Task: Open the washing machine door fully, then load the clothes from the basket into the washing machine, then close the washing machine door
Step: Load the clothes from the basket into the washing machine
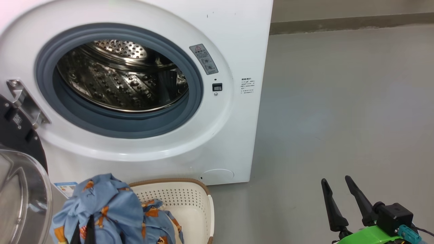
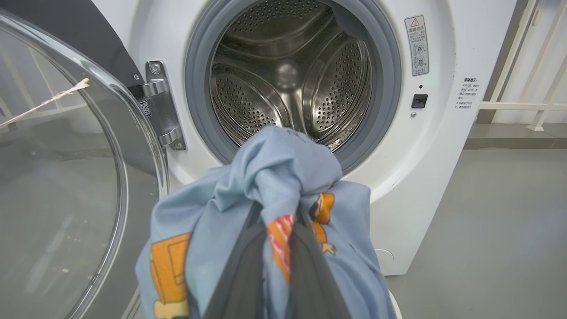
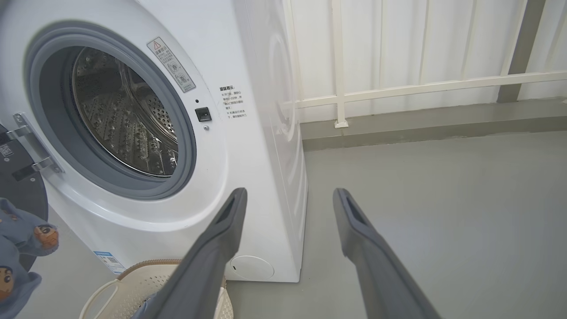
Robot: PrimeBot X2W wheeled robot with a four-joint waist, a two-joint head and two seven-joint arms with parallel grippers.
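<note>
The left hand (image 2: 280, 217) is clamping its two dark fingers together on a bunch of the clothes (image 2: 274, 168), light-blue fabric printed with orange cartoon figures. It is holding the bunch just above the basket (image 1: 183, 200), and the cloth is draping down over both fingers. More of the same fabric is lying in the basket, which is sitting on the floor (image 1: 339, 101) just in front of the washing machine (image 1: 237, 40). At the robot's left, the washing machine door (image 2: 57, 177) is standing wide open. The right hand (image 3: 290, 195) is hovering over bare floor to the right, its fingers spread apart and holding nothing. Beyond the bundle, the grey-blue gasket (image 1: 112, 122) is ringing the steel drum (image 2: 288, 75), which is looking empty.

The step in hand appears to be carrying this garment into the drum. To do it well, the left hand should be lifting the trailing cloth clear of the lower gasket lip. It should be travelling centred through the opening and letting go only deep inside, so nothing is hanging over the rim.
</note>
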